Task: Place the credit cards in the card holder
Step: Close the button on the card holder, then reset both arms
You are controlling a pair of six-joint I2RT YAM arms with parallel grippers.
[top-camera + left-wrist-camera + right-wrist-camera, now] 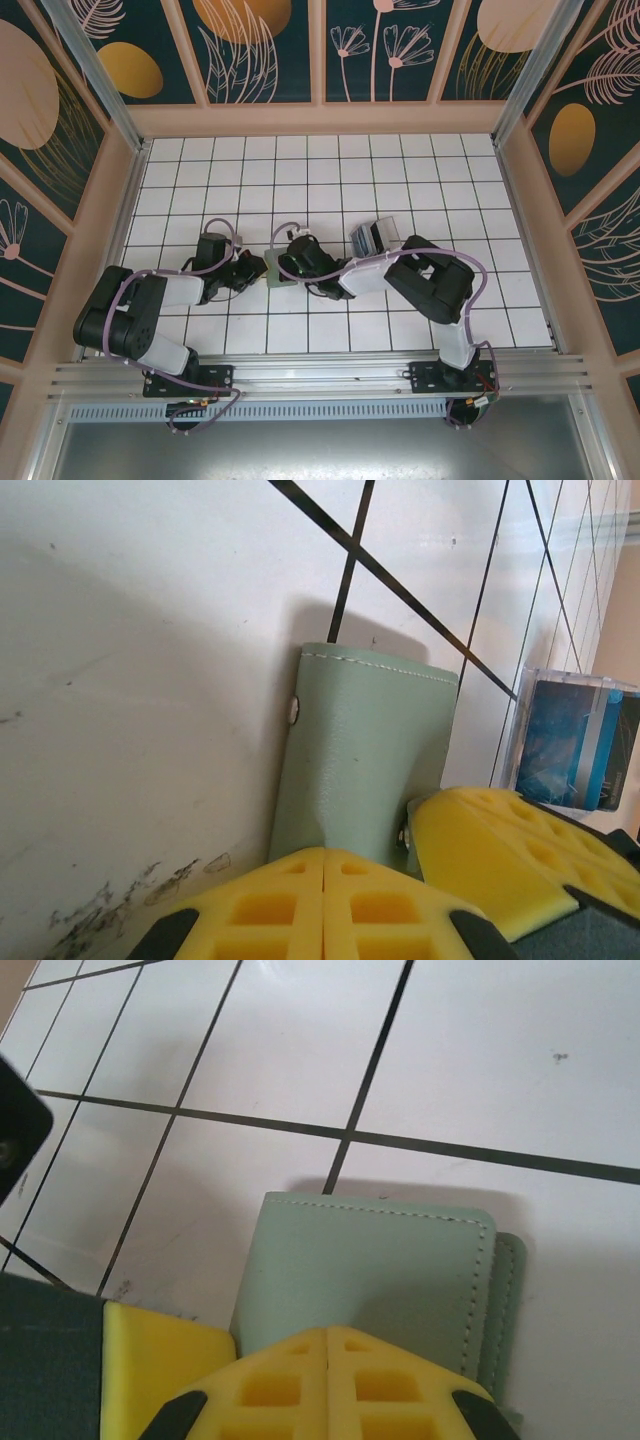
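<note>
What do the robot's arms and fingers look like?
The left arm and right arm are chunky black and white segments with lilac cables looping along them. The left gripper and right gripper have bright yellow fingers with square hollows moulded in and dark grey corners.

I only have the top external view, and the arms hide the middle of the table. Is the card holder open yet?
Observer: No. The right wrist view shows the card holder folded shut.
Operator: Is the left arm's grip open?
Observer: No. In its wrist view the yellow pads of the left gripper meet at the holder's near edge.
Operator: And the right?
Observer: The pads of the right gripper meet too, over the holder's edge.
</note>
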